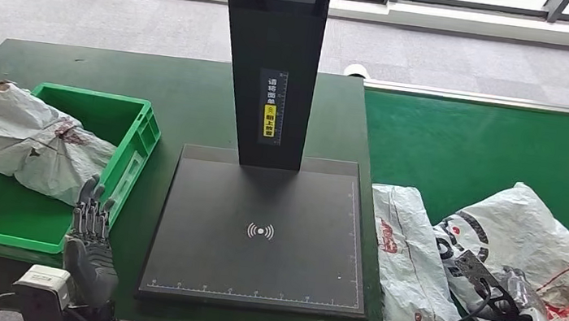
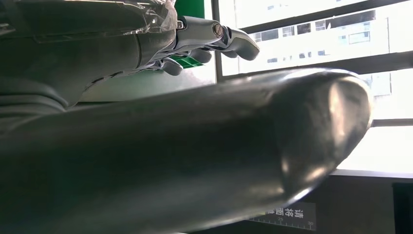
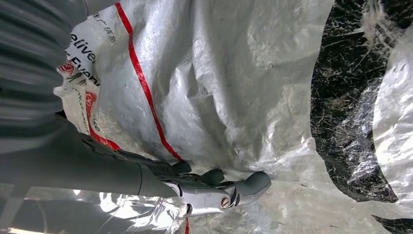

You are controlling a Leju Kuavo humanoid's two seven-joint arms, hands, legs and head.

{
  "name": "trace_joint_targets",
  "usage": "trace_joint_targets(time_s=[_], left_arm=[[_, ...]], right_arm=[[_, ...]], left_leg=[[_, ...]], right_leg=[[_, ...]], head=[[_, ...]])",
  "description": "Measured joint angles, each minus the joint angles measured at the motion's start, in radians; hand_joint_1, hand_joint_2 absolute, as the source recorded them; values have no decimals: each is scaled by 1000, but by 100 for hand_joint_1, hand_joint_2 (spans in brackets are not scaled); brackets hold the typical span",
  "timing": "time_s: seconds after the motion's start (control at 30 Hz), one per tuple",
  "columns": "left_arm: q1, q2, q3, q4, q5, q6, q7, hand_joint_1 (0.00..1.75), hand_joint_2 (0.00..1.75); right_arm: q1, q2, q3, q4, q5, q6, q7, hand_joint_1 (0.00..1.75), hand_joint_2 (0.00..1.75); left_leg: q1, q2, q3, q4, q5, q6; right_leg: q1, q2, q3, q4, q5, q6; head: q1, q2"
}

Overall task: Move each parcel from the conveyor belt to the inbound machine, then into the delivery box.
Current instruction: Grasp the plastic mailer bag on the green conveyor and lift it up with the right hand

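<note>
Right hand: your right hand [image 1: 512, 293] lies on the crumpled grey parcel [image 1: 537, 241] at the near edge of the conveyor belt [image 1: 496, 145]. In the right wrist view its fingers [image 3: 214, 176] press into the plastic, but you cannot tell whether they have closed on a fold or merely rest there.
Left hand: your left hand [image 1: 91, 243] stands upright with fingers straight and apart, holding nothing, just beside the near corner of the green delivery box [image 1: 141, 131]. It looks parked there to keep clear of the scan plate.
Task's thing: the parcel under your right hand rests on the belt, not yet lifted. A flatter second parcel [image 1: 405, 253] lies between it and the inbound machine [image 1: 260, 231], partly overhanging the belt's edge.
Inbound machine: its dark plate is bare, with the black post [image 1: 274, 53] rising at the back, so the landing spot is free.
Delivery box: it already holds grey bags [image 1: 22, 136] piled toward its far side.
Step in hand: you are likely securing a grip on the right-hand parcel.
Caution: the film is slack and slippery; gather enough of it, and carry it over the flatter parcel without dragging that one along.
</note>
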Motion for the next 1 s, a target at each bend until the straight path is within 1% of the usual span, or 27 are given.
trace_joint_targets(time_s=[0.23,0.37,0.47,0.57,0.67,0.73,0.8,0.87,1.0], left_arm=[[-4,1,0,3,0,0,0,0,0],[-4,2,0,2,0,4,0,0,0],[-1,3,0,2,-1,8,1,0,0],[5,3,0,-2,-12,9,8,0,0],[17,3,0,-13,-24,17,17,0,0],[27,4,0,-22,-28,30,18,0,0],[40,5,0,-32,-28,44,16,0,0],[52,8,0,-40,-21,54,9,0,0],[63,11,0,-48,-8,62,-4,0,0]], right_arm=[[-17,-6,3,30,-1,6,1,0,175],[-39,-13,11,58,-1,62,10,175,175],[-66,-27,36,89,18,93,14,175,175],[-87,-36,64,118,34,65,26,175,175],[-95,-39,76,134,34,-22,48,175,175],[-95,-39,78,135,23,-105,44,175,175],[-82,-38,78,120,1,-196,27,175,175],[-59,-38,76,89,-25,-265,8,175,175],[5,-38,55,7,-82,-352,-44,175,175]], left_leg=[[0,0,1,1,1,1],[0,0,1,2,1,1],[0,0,1,2,1,2],[0,-1,0,2,2,3],[0,-3,-2,2,3,4],[0,-3,-3,3,3,4],[-1,-4,-4,3,3,4],[0,-4,-5,2,3,4],[0,-6,-7,2,3,4]], right_leg=[[0,0,2,-1,1,2],[0,0,3,-1,2,3],[0,0,4,-2,2,3],[0,-1,4,-3,3,5],[0,-2,4,-3,4,6],[-1,-2,3,-3,4,6],[-1,-2,1,-3,4,6],[0,-2,0,-3,4,6],[0,-4,-2,-3,4,5]], head=[[0,0],[0,0],[0,0],[0,0],[0,0],[0,0],[0,0],[0,0],[0,0]])
